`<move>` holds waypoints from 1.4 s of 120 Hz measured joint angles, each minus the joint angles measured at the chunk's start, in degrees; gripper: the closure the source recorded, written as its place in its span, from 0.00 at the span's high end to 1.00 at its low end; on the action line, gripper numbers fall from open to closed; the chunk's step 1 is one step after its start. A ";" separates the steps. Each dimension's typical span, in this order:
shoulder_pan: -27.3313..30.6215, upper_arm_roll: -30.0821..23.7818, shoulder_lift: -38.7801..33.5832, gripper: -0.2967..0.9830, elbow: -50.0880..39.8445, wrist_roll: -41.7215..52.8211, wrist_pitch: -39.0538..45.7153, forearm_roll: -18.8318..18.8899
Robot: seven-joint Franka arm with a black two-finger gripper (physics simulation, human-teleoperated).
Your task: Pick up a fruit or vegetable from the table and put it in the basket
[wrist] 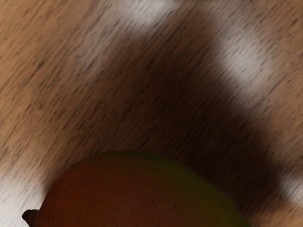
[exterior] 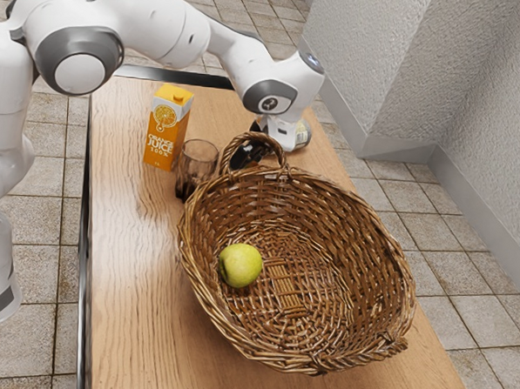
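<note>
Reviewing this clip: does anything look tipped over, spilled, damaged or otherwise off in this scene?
One thing stands out: a can lies on its side behind the basket's handle. The orange juice carton and glass stand upright, the green apple rests inside the basket, and the visible part of the mango looks undamaged. I see no spill.

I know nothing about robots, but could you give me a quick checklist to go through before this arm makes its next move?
1. A fruit at the pincer: ok, a red-green mango is there.
2. Mango firmly held: cannot tell.
3. Mango over the basket: not ok, bare wood of the table shows beyond it.
4. Room in the basket: ok, only a green apple lies inside.
5. Free way into the basket: not ok for a straight sideways move, I'd say; the handle arches in front of the pincer.
6. Glass and juice carton upright: ok.
</note>
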 joint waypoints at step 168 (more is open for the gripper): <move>0.20 -0.32 -15.18 0.56 22.27 -0.75 -16.87 0.56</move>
